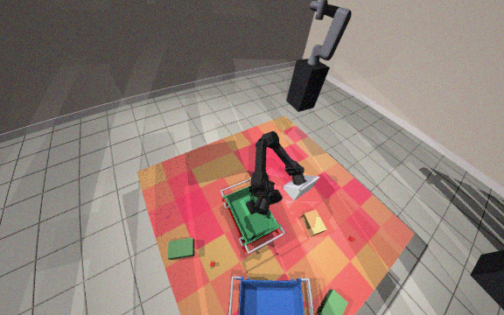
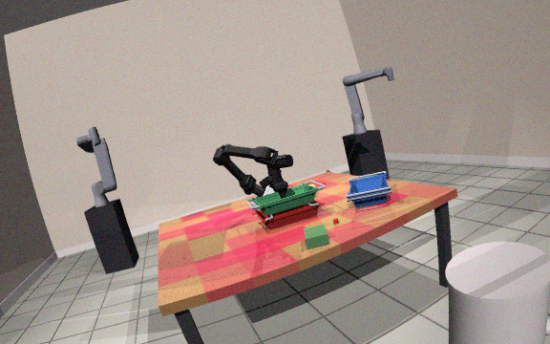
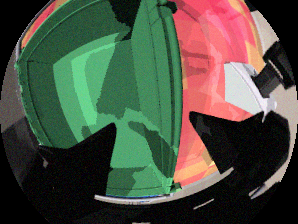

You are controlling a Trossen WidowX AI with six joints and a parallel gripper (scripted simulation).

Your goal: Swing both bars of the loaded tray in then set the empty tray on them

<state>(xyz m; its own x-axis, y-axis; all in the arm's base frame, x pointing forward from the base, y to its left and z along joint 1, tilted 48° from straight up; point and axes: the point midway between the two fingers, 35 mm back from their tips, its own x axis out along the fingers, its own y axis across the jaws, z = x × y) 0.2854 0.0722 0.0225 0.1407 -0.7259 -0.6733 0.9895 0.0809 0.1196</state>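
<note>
The empty green tray (image 1: 262, 233) (image 2: 290, 203) (image 3: 156, 75) sits on top of the red tray (image 2: 293, 217), looking about level, above it rather than inside. The green tray's own wire bars (image 1: 266, 245) (image 2: 251, 205) stick out over its ends. The red tray's bars are mostly hidden beneath; only small white bits show at its corners. The red tray's load is hidden. My gripper (image 3: 153, 120) is open and empty at the green tray's long wall, one finger over the inside and the other outside. The wall stands between the spread fingers.
A blue tray (image 1: 270, 285) (image 2: 370, 198) with wire bars stands farther along the table. Green blocks (image 1: 181, 248) (image 1: 334, 303), a yellow block (image 1: 316, 222) and small red cubes (image 1: 213, 264) (image 1: 351, 239) lie about. The arm's pale base mount (image 1: 300, 188) is beside the stack.
</note>
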